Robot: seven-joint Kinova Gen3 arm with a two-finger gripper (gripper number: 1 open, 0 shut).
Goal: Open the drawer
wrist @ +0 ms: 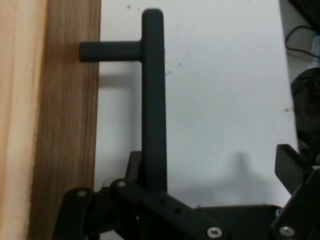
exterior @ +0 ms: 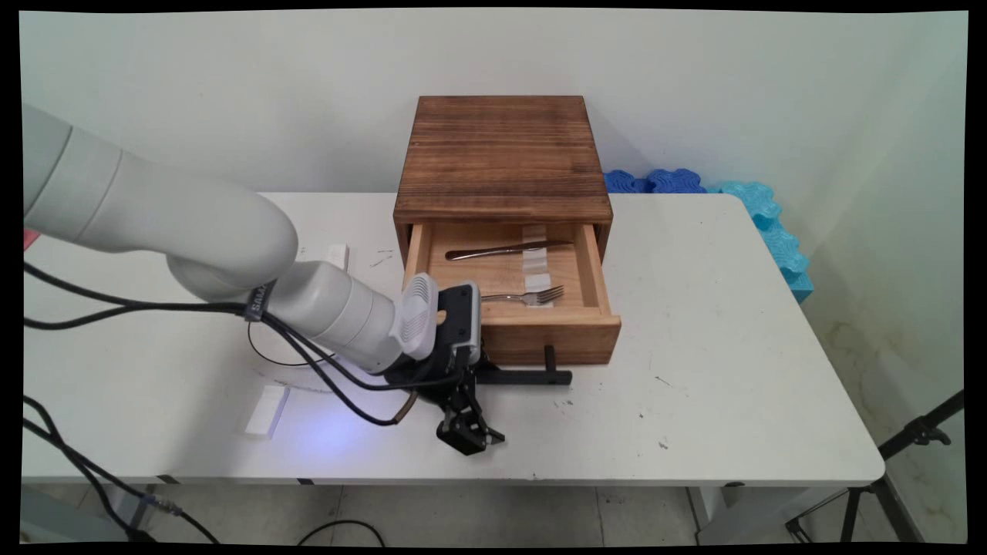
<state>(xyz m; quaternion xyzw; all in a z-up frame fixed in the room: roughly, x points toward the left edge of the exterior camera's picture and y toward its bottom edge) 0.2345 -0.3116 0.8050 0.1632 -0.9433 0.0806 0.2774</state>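
Note:
A dark wooden box [exterior: 501, 154] stands at the back of the white table [exterior: 732, 370], and its light wooden drawer [exterior: 551, 327] is pulled out. Inside the drawer lie a knife [exterior: 505, 250] and a fork [exterior: 532, 294]. A black bar handle [exterior: 528, 377] sticks out from the drawer front [wrist: 65, 125]. My gripper [exterior: 469, 438] hangs low over the table astride the handle's left end, open and holding nothing. In the hand view the handle [wrist: 153, 100] runs close beside the gripper's [wrist: 210, 167] left linkage, while the right finger [wrist: 289, 165] stands far off it.
A white block [exterior: 267, 411] lies on the table at the front left, and a smaller white piece [exterior: 338, 255] lies further back. Blue foam pieces [exterior: 759, 208] sit along the back right edge. A black tripod [exterior: 902, 455] stands beside the table's right end.

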